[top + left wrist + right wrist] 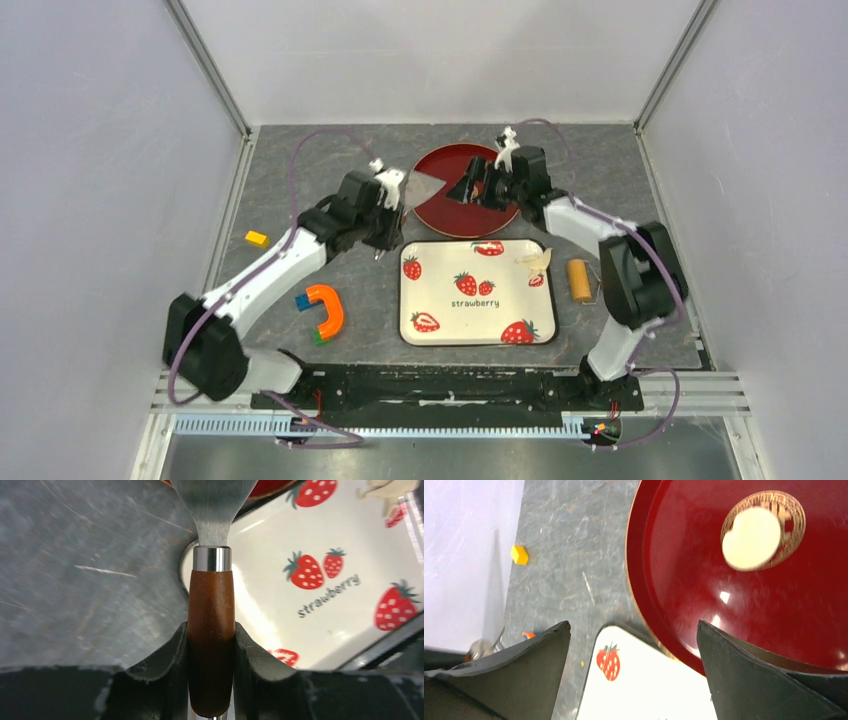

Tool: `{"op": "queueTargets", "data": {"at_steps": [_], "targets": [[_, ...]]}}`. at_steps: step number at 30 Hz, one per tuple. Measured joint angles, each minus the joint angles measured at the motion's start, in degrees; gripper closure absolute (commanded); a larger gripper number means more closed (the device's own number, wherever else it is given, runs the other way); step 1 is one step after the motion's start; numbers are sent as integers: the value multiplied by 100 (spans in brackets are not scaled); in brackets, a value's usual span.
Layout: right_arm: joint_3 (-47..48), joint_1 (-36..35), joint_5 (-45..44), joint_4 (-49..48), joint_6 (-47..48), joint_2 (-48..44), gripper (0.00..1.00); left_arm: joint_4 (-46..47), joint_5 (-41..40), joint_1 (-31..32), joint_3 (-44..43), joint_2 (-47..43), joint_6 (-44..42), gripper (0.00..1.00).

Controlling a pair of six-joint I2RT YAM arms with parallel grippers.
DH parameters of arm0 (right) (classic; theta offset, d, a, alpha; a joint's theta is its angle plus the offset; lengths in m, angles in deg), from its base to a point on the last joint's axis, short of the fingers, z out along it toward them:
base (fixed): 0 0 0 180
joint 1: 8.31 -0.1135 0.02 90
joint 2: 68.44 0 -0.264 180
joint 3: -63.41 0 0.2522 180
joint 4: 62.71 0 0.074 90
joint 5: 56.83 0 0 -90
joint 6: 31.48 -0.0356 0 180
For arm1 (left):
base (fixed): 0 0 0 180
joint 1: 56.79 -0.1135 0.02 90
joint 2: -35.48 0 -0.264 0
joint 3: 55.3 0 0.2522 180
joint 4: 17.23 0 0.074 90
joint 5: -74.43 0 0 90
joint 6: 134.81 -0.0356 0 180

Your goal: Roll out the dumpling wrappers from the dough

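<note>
A round cream dumpling wrapper (751,538) lies on the gold emblem of the red plate (684,595). In the top view the plate (440,212) shows but my right gripper covers the wrapper. Ragged cream dough scraps (535,262) lie at the strawberry tray's (475,315) far right corner; they also show in the left wrist view (387,490). My left gripper (392,225) (211,630) is shut on the brown wooden handle of a spatula (211,605); its metal blade (425,187) reaches over the plate's left edge. My right gripper (478,190) (633,625) is open and empty above the plate.
A tan wooden roller (578,280) lies right of the tray. An orange and blue horseshoe-shaped piece (325,310) lies left of the tray. A small yellow block (256,238) sits near the left wall (519,555). Walls close in the grey mat on three sides.
</note>
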Motion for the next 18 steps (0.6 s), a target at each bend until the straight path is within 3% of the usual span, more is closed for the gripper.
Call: {"op": "queueTargets", "data": {"at_steps": [8, 18], "targets": [[-2398, -7, -267, -404, -57, -2468, 2, 914, 1003, -297, 1871, -1207, 1314, 98], [-4140, -11, -1113, 98, 9, -4760, 2, 1633, 1519, -826, 3001, -1764, 2286, 98]]}}
